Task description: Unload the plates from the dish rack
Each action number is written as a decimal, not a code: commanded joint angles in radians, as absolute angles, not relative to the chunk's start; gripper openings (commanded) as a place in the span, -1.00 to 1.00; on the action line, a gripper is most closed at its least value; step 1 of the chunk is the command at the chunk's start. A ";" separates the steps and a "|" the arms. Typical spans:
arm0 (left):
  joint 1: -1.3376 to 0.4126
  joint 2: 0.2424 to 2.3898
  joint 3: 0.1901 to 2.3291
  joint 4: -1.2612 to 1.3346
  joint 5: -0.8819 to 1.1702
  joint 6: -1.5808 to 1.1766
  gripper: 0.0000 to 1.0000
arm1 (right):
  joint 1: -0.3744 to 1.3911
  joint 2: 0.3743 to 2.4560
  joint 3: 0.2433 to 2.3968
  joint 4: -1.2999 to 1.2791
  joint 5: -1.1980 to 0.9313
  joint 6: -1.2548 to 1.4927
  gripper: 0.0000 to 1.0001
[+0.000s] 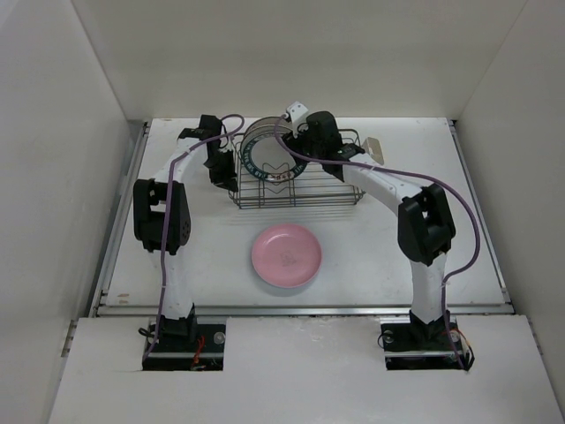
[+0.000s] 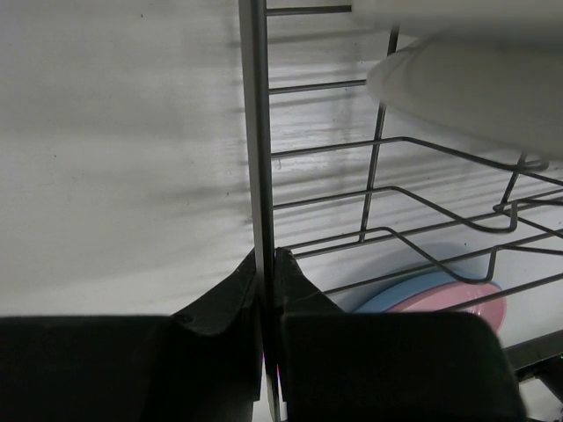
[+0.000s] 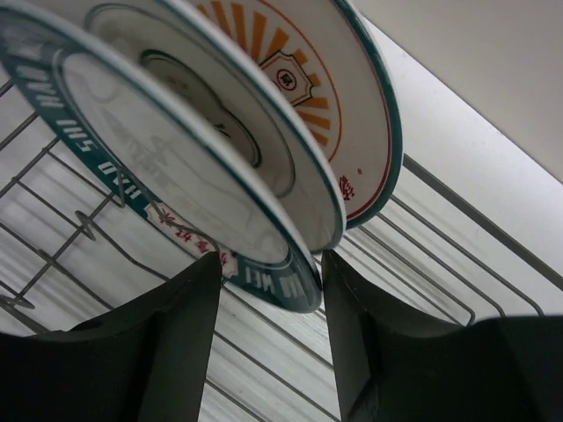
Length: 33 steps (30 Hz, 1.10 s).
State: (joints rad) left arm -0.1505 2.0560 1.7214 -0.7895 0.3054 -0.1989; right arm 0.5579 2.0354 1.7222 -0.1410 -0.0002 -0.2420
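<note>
White table (image 1: 397,256) | L gripper (image 2: 266,257) clamped tight on dish rack (image 2: 255,132) side wire | R gripper (image 3: 268,262) jaws part open astride teal-lettered plate (image 3: 141,149) rim, contact unclear

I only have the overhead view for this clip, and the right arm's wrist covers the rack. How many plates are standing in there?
Observer: Three. The right wrist view shows a teal-lettered plate in front of another plate and an orange-patterned plate.
Operator: Is the right gripper clamped on one?
Observer: No. The right gripper is open, with the lettered plate's lower rim between its jaws.
Operator: What is the left arm doing at the rack's edge?
Observer: The left gripper is shut on a wire of the dish rack.
</note>
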 commanded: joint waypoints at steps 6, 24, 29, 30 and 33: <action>-0.175 2.106 1.712 -0.871 0.339 -0.198 -1.00 | 0.568 2.025 1.769 -0.061 0.025 -0.175 0.10; -0.175 2.106 1.712 -0.871 0.330 -0.189 -1.00 | 0.500 2.155 1.870 -0.098 -0.354 0.001 -0.66; -0.175 2.106 1.712 -0.871 0.319 -0.189 -1.00 | 0.480 2.178 1.833 -0.037 -0.383 0.038 -0.44; -0.175 2.106 1.712 -0.871 0.319 -0.189 -1.00 | 0.480 2.187 1.842 -0.037 -0.408 0.038 -0.40; -0.175 2.106 1.712 -0.871 0.319 -0.189 -1.00 | 0.480 2.224 1.871 -0.061 -0.420 0.060 -0.31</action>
State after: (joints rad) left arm -0.1505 2.0583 1.7233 -0.7910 0.3088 -0.1921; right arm 0.4706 2.1616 1.8519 -0.0433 -0.3294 -0.0002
